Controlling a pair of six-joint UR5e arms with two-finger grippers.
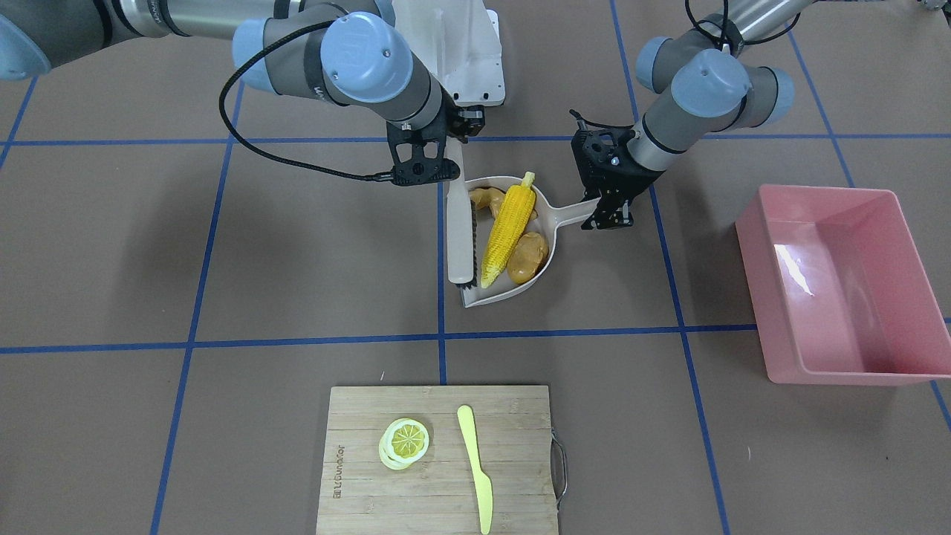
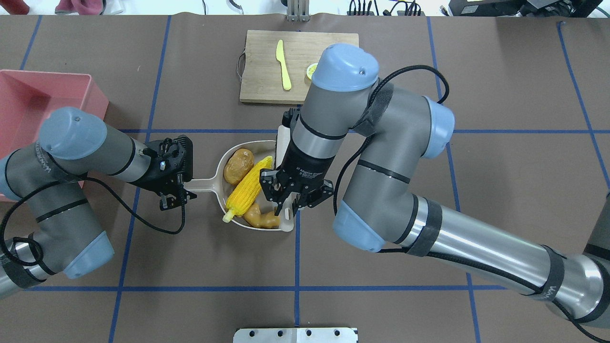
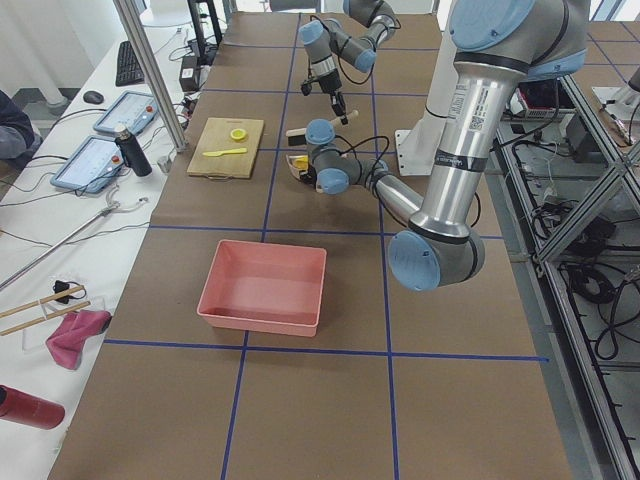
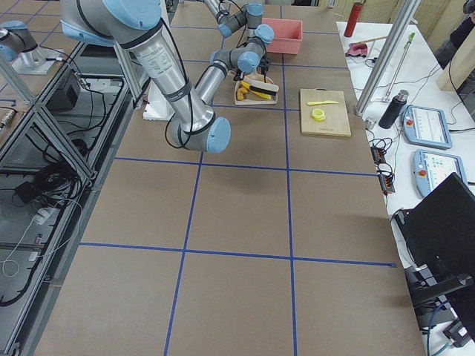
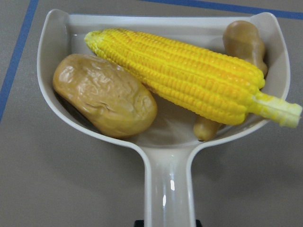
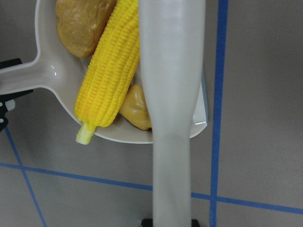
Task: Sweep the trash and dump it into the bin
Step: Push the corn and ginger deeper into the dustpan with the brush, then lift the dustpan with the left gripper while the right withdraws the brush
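The yellow corn cob [image 1: 509,234], brown potato [image 1: 527,256] and tan ginger root [image 1: 487,199] lie inside the beige dustpan [image 1: 576,213] on the table. My left gripper [image 2: 178,193] is shut on the dustpan's handle [image 5: 168,179]. My right gripper [image 2: 286,207] is shut on a beige brush [image 6: 170,94], which lies along the pan's open edge beside the corn [image 6: 111,80]. The pink bin [image 1: 832,282] stands on the table beyond the left arm, apart from the pan; it also shows in the overhead view [image 2: 28,95] and looks empty.
A wooden cutting board [image 1: 438,461] with a lemon slice [image 1: 405,440] and a yellow-green knife [image 1: 475,468] lies on the far side of the table from me. A white base plate [image 1: 461,52] sits behind the dustpan.
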